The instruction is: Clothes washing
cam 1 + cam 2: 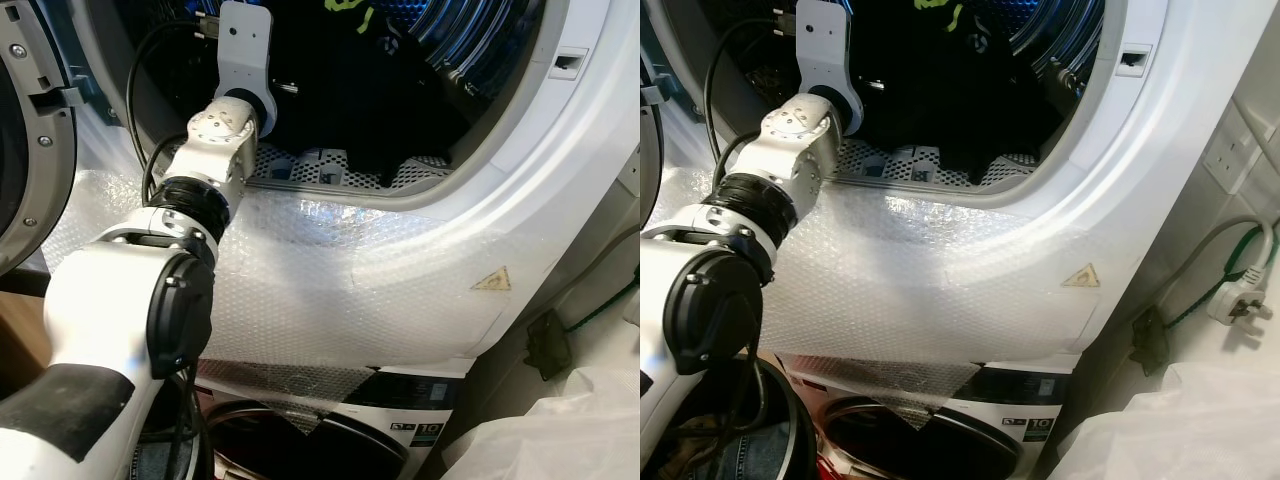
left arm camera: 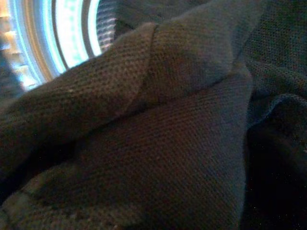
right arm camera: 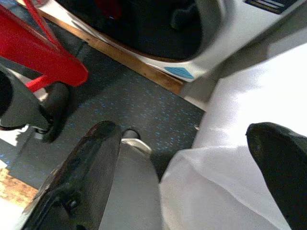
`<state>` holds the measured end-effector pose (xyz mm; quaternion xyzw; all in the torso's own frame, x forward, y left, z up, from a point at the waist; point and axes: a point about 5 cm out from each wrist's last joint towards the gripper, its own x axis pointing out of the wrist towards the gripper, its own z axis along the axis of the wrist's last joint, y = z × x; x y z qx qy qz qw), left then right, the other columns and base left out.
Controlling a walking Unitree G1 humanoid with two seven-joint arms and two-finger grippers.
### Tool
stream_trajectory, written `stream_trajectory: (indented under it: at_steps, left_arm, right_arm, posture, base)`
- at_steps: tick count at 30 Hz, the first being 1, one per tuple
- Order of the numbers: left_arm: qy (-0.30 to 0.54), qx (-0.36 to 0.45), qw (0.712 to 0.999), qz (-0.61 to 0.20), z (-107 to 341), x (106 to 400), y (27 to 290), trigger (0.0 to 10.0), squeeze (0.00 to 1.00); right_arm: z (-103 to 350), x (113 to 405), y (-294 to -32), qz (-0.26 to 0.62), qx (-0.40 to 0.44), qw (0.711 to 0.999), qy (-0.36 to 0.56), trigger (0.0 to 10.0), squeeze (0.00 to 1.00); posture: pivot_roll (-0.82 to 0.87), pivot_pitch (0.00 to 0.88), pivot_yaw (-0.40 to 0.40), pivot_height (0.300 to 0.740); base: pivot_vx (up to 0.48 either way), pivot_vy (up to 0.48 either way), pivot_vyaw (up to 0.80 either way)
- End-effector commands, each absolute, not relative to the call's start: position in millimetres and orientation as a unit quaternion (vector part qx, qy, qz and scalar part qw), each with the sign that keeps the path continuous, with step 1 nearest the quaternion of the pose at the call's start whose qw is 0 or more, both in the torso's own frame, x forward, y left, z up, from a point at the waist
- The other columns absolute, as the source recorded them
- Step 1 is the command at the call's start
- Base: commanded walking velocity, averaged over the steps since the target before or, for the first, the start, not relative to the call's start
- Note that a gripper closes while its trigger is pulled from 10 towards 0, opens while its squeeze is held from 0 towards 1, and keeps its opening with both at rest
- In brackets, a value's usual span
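Observation:
My left arm (image 1: pixel 245 50) reaches through the round opening of the upper machine into its drum. Its gripper end is buried in a pile of dark clothes (image 1: pixel 340 90), and the left wrist view sits right up against dark knitted cloth (image 2: pixel 168 134), with the lit drum wall (image 2: pixel 67 33) behind. A dark garment with a neon yellow-green print (image 1: pixel 350 15) lies on top at the back. My right gripper (image 3: pixel 192 177) hangs low and open over the dark floor (image 3: pixel 139 100), nothing between its fingers (image 3: pixel 96 163).
Bubble wrap (image 1: pixel 330 280) covers the machine's front below a perforated grey lip (image 1: pixel 320 165). The open door (image 1: pixel 30 130) stands to the left. A second machine (image 1: pixel 330 440) sits underneath. A white bag (image 1: pixel 570 420) and a wall plug (image 1: pixel 1240 300) are at right; a red frame (image 3: pixel 38 52) is on the floor.

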<state>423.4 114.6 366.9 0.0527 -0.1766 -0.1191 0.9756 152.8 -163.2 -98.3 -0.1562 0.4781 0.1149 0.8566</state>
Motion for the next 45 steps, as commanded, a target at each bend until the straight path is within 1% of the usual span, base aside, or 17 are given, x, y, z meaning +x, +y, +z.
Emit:
stream_trajectory:
  at_steps: [1,10,17,18,20,21,22,23,25,27,30,32,33,35,39,41,45]
  left_arm:
    - [-0.151,0.053,0.971,-0.176,355,424,105,10.0,0.0]
    - [-0.181,0.013,0.95,-0.256,375,417,105,10.0,0.0]
    - [-0.203,-0.023,0.956,-0.211,392,417,114,10.0,0.0]
    - [-0.21,-0.025,0.966,-0.148,398,417,126,10.0,0.0]
    - [-0.21,-0.025,0.966,-0.148,398,417,126,10.0,0.0]
    - [-0.221,-0.041,0.97,-0.091,405,417,140,10.0,0.0]
    - [-0.224,-0.02,0.968,-0.115,407,416,131,10.0,0.0]
    - [-0.182,0.036,0.94,-0.287,391,413,87,10.0,0.0]
    - [-0.182,0.036,0.94,-0.287,391,413,87,10.0,0.0]
    - [-0.136,0.095,0.884,-0.437,372,404,59,10.0,0.0]
    - [-0.139,0.105,0.881,-0.439,371,403,56,10.0,0.0]
    - [-0.148,0.107,0.887,-0.423,373,404,55,10.0,0.0]
    - [-0.186,0.087,0.923,-0.327,388,409,67,10.0,0.0]
    - [-0.23,0.053,0.954,-0.185,407,412,88,10.0,0.0]
    - [-0.246,-0.003,0.965,-0.095,415,413,109,10.0,0.0]
    - [-0.232,-0.012,0.962,-0.143,407,414,95,10.0,0.0]
    - [-0.212,0.017,0.926,-0.313,388,406,47,10.0,0.0]
  right_arm:
    - [-98,154,-157,0.119,-0.152,0.857,0.478,10.0,0.0]
    - [-94,165,-154,0.111,-0.147,0.867,0.464,10.0,0.0]
    - [-94,165,-158,0.104,-0.148,0.867,0.464,10.0,0.0]
    - [-94,163,-160,0.101,-0.147,0.867,0.465,10.0,0.0]
    - [-94,163,-160,0.101,-0.147,0.867,0.465,10.0,0.0]
    - [-95,161,-163,0.096,-0.148,0.866,0.467,10.0,0.0]
    - [-96,158,-165,0.09,-0.146,0.867,0.468,10.0,0.0]
    - [-98,152,-168,0.082,-0.144,0.866,0.473,10.0,0.0]
    - [-98,152,-168,0.082,-0.144,0.866,0.473,10.0,0.0]
    - [-100,148,-168,0.082,-0.142,0.863,0.478,10.0,0.0]
    - [-100,147,-168,0.082,-0.142,0.862,0.479,10.0,0.0]
    - [-100,146,-167,0.083,-0.142,0.862,0.48,10.0,0.0]
    - [-100,147,-167,0.083,-0.142,0.862,0.479,10.0,0.0]
    - [-100,148,-165,0.083,-0.142,0.863,0.478,10.0,0.0]
    - [-99,151,-161,0.09,-0.142,0.865,0.473,10.0,0.0]
    - [-99,150,-160,0.097,-0.144,0.864,0.474,10.0,0.0]
    - [-99,150,-160,0.104,-0.145,0.863,0.473,10.0,0.0]
  posture:
    - [-0.01,0.0,0.019,0.74]
    - [-0.02,0.0,0.035,0.74]
    - [-0.05,0.0,0.04,0.74]
    - [-0.05,0.0,0.043,0.74]
    - [-0.05,0.0,0.043,0.74]
    - [-0.07,0.0,0.047,0.74]
    - [-0.08,0.0,0.053,0.74]
    - [-0.08,0.0,0.054,0.74]
    - [-0.08,0.0,0.054,0.74]
    - [-0.08,0.0,0.055,0.74]
    - [-0.07,0.0,0.055,0.74]
    - [-0.07,0.0,0.056,0.74]
    - [-0.07,0.0,0.056,0.74]
    - [-0.07,0.0,0.058,0.74]
    - [-0.05,0.0,0.046,0.74]
    - [-0.05,0.0,0.036,0.74]
    - [-0.06,0.0,0.016,0.74]
  base:
    - [0.0,0.0,0.0]
    - [0.0,0.0,0.0]
    - [0.0,0.0,0.0]
    - [0.0,0.0,0.0]
    - [0.0,0.0,0.0]
    - [0.0,0.0,0.0]
    - [0.0,0.0,0.0]
    - [0.0,0.0,0.0]
    - [0.0,0.0,0.0]
    - [0.0,0.0,0.0]
    - [0.0,0.0,0.0]
    - [0.0,0.0,0.0]
    - [0.0,0.0,0.0]
    - [0.0,0.0,0.0]
    - [0.0,0.0,0.0]
    - [0.0,0.0,0.0]
    - [0.0,0.0,0.0]
